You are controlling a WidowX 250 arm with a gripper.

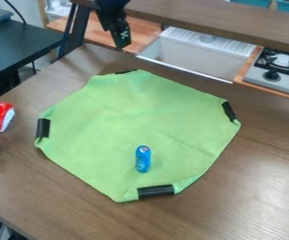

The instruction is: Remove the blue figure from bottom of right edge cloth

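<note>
Can (143, 160), blue, seemingly upright on green cloth (109, 112), looked light and slick, best held mid-body; gripper (120, 47) open or closed, I couldn't tell.

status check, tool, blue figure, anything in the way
Tool high, beyond cloth's far edge, well off the figure. Blue figure on green cloth, near the bottom black strip. Nothing seen touching or covering figure.

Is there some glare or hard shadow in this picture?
Camera view: a pale, soft sheen on the wooden table toward the lower right; no hard shadow beside the blue can; the green cloth looks fairly evenly lit, with only faint shading along its creases.
</note>
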